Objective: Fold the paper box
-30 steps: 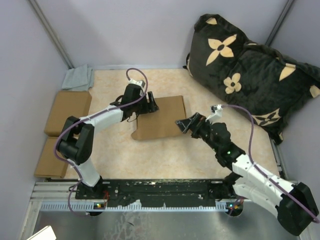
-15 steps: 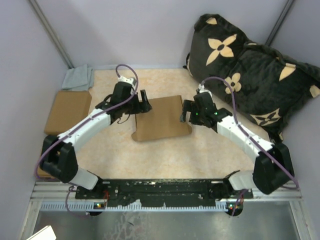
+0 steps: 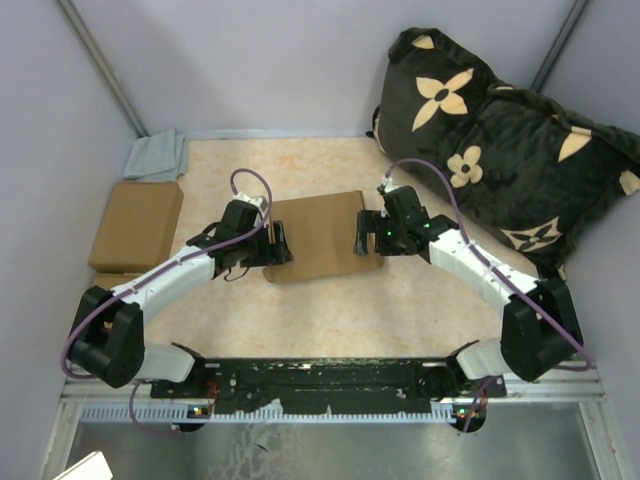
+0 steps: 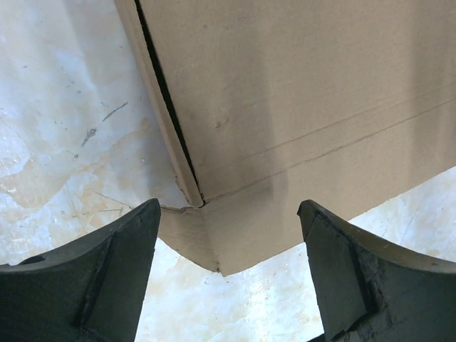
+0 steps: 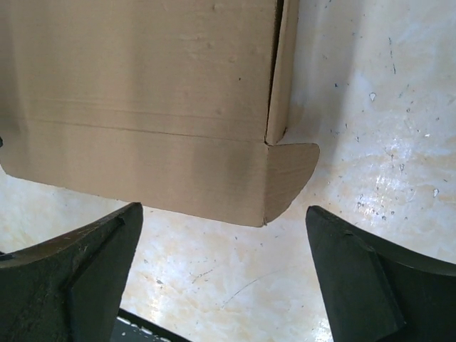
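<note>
The box (image 3: 322,236) lies flat, mid-worktop (image 3: 330,310), with one of my hands at each side. My left hand (image 3: 278,244) sits at its left edge, by the near-left corner, fingers (image 4: 107,271) apart and holding nothing; I cannot tell whether they touch the cardboard. My right hand (image 3: 362,233) is at the right edge, also spread wide and empty. Its wrist view shows the near-right corner, where a rounded tab (image 5: 291,171) pokes out flat. A block (image 3: 137,225) lies at the left, a cloth (image 3: 158,155) beyond it and a cushion (image 3: 500,150) far right.
</note>
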Action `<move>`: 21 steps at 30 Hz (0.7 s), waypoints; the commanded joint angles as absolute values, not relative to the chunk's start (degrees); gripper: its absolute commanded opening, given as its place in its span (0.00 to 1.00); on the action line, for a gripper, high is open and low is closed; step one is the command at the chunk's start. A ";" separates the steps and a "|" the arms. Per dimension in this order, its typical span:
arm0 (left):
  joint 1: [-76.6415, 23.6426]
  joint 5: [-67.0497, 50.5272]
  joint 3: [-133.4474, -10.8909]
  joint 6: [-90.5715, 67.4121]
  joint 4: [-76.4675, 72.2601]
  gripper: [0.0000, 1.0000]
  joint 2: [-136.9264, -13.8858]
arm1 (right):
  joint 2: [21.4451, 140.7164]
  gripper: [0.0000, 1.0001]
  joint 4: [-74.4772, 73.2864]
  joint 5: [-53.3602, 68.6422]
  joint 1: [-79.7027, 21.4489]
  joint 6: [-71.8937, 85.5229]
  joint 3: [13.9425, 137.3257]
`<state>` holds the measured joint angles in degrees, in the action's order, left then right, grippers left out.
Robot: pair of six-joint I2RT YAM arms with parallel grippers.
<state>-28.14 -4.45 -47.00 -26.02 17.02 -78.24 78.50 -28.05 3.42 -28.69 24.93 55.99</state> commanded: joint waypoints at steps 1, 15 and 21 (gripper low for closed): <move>-28.06 -5.20 -47.68 -25.22 16.02 0.85 -77.50 | 80.72 0.97 -26.23 5.10 -28.74 22.77 57.72; -28.21 -8.33 -43.06 -25.21 14.86 0.82 -75.49 | 83.92 0.97 -22.47 6.72 -28.74 21.50 57.17; -28.49 -9.53 -41.55 -25.57 12.71 0.81 -75.34 | 84.85 0.97 -20.75 9.23 -28.72 20.70 56.37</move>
